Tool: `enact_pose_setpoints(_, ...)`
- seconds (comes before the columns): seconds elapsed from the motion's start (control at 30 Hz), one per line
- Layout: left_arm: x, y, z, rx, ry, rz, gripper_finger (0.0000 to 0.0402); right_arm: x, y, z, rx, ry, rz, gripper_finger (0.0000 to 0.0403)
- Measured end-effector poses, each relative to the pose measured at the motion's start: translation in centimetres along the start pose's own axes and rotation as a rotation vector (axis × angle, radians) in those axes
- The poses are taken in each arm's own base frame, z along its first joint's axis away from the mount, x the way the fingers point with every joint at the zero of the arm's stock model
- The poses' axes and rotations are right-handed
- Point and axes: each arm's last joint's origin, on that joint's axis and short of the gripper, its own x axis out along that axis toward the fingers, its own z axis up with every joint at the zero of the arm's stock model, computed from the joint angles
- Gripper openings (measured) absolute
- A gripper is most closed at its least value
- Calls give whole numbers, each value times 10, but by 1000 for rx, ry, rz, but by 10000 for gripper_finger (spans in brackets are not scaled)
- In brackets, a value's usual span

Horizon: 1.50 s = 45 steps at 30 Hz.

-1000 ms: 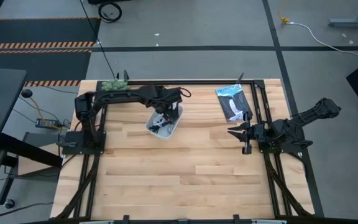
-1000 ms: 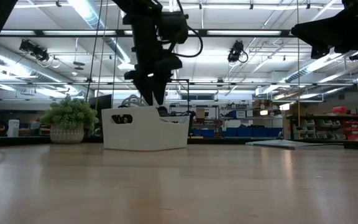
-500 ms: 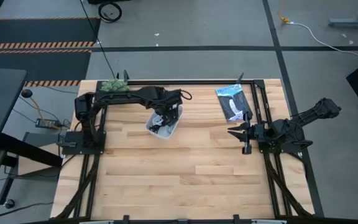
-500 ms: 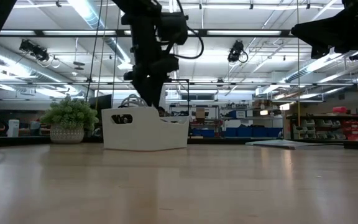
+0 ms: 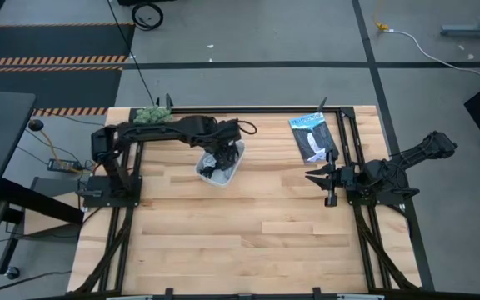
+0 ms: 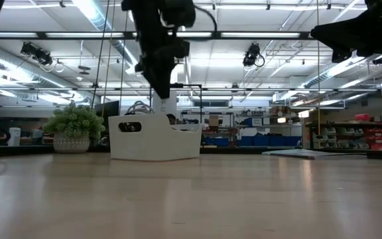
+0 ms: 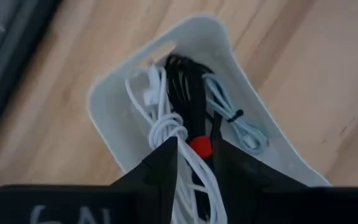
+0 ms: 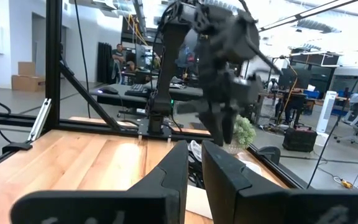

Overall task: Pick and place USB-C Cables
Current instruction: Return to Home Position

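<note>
A white rounded tray stands on the table toward its far edge. In the left wrist view coiled cables lie inside it. One is a white cable. Another is a black bundle with a red band. The third is a thin pale cable tied in black. My left gripper hovers above the tray, slightly open and holding nothing. My right gripper waits shut near the table's right edge.
A blue-and-white flat packet lies near the far right corner. A small potted plant stands at the far edge, left of the tray. Bare wood stretches across the middle and near side of the table.
My left gripper has risen straight up out of the tray; its fingertips now stand above the rim. The cables and the tray have stayed where they were.
</note>
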Motion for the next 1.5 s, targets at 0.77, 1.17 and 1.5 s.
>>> enact_pose_setpoints(0.77,-27,18,-101,48,-350,-9,110,0,0,0,0,-1,0,52)
enact_pose_setpoints(1.17,-22,27,-165,-124,-906,-206,110,0,0,0,1,-2,-1,52)
enact_pose_setpoints(1.5,2,32,-205,-170,-1024,-267,110,0,0,0,0,0,0,52)
